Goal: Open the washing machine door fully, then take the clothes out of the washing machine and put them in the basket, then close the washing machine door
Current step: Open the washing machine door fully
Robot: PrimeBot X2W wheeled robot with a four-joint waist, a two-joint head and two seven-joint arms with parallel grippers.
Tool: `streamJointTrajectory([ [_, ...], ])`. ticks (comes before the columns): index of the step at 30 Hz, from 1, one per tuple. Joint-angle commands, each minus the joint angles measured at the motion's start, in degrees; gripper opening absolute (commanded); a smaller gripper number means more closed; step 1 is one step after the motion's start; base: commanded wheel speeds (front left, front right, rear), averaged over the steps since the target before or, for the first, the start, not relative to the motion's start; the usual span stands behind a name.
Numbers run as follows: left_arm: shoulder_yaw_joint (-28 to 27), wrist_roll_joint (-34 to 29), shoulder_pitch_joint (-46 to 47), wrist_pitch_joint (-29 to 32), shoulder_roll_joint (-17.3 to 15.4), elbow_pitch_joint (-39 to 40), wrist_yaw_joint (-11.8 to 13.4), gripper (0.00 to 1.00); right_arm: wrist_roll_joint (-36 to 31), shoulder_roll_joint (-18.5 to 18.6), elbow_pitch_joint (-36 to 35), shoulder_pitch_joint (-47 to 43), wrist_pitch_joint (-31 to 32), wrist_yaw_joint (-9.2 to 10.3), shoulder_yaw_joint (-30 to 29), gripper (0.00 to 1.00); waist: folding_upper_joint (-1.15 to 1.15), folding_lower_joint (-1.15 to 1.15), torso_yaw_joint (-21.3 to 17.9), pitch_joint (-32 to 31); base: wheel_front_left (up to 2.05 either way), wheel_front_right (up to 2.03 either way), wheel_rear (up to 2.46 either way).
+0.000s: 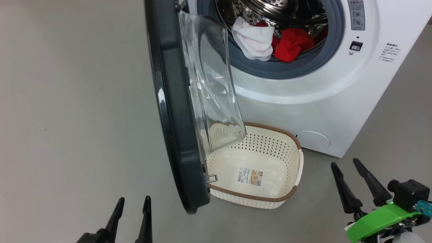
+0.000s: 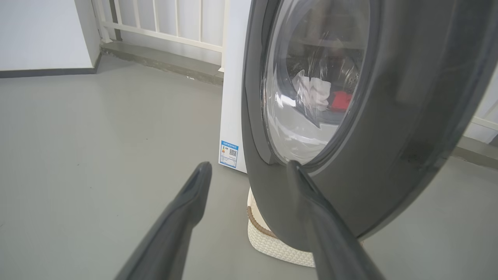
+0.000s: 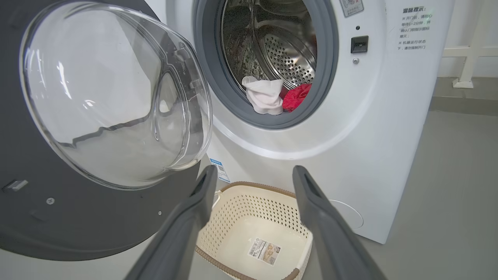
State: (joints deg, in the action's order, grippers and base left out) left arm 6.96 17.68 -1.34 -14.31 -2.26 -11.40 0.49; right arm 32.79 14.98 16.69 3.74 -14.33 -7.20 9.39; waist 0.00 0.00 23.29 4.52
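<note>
Jaws wide on both arms, nothing held. Currently the washing machine door (image 1: 175, 101) stands roughly square to the washing machine (image 1: 303, 108), with its glass bowl (image 1: 212, 84) overhanging the 9 o'clock end of the basket (image 1: 270, 199). The clothes (image 1: 292, 44) — red piece plus white cloth (image 1: 254, 40) — sit at the drum lip, 1 o'clock in head view.

My read: door isn't fully open, so finish the swing first. Push on the black inner rim near the free edge, not the glass. Follow the hinge arc toward 9 o'clock and stay clear of the basket.

Pose: left fingers (image 1: 146, 216) low at 7 o'clock, pointing up, just beside the door's outer face — contact unclear. Right fingers (image 1: 344, 189) at 4 o'clock, canted toward 11, well apart from the machine, aimed over the basket at the drum mouth.
</note>
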Motion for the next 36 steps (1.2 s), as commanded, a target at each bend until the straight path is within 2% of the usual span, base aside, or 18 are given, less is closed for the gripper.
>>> streamJointTrajectory([
  [1, -2.07, -0.57, 0.98, -0.69, -0.62, 1.5, -0.21, 1.0, -1.16, 0.29, -1.68, -0.29, -0.66, -0.29, 0.24, 1.0, 0.0, 0.0, 0.03, 0.04, 0.0, 0.0, 0.0],
  [8, -1.99, -0.71, 1.05, -0.69, -0.62, 1.74, -0.37, 1.0, -6.25, -2.6, -3.01, -3.46, -0.66, -0.29, -3.7, 1.0, 0.0, 0.0, 0.31, -0.15, 0.0, 0.0, 0.0],
  [19, -2.05, -1.18, 0.59, -0.69, -0.62, 1.82, -0.36, 1.0, -7.4, -4.04, -3.41, -4.69, -0.66, -0.29, -4.94, 1.0, 0.0, 0.0, 0.19, -0.81, 0.0, 0.0, 0.0],
  [20, -2.03, -0.95, 0.66, -0.69, -0.62, 1.94, -0.34, 0.96, -7.45, -4.08, -3.48, -4.71, -0.66, -0.29, -4.95, 1.0, 0.0, 0.0, 0.19, -0.84, 0.0, 0.0, 0.0],
  [21, -2.11, -0.33, 0.76, -0.69, -0.62, 2.2, -0.37, 0.42, -7.48, -4.13, -3.52, -4.72, -0.66, -0.29, -4.95, 1.0, 0.0, 0.0, 0.19, -0.89, 0.0, 0.0, 0.0],
  [22, -2.28, 0.23, 0.89, -0.69, -0.62, 2.55, -0.41, 0.0, -7.53, -4.17, -3.57, -4.73, -0.66, -0.29, -4.97, 1.0, 0.0, 0.0, 0.21, -0.94, 0.0, 0.0, 0.0],
  [30, -4.91, 1.58, 3.69, -0.69, -0.62, 11.65, -0.67, 0.0, -7.73, -4.35, -3.88, -4.84, -0.66, -0.29, -5.06, 1.0, 0.0, 0.0, 0.3, -1.09, 0.0, 0.0, 0.0],
  [36, -1.63, 1.9, 5.99, -0.69, -0.62, 23.45, -0.23, 0.0, -7.72, -4.26, -4.1, -4.5, -0.66, -0.29, -4.74, 1.0, 0.0, 0.0, 0.07, -0.81, 0.0, 0.0, 0.0],
])
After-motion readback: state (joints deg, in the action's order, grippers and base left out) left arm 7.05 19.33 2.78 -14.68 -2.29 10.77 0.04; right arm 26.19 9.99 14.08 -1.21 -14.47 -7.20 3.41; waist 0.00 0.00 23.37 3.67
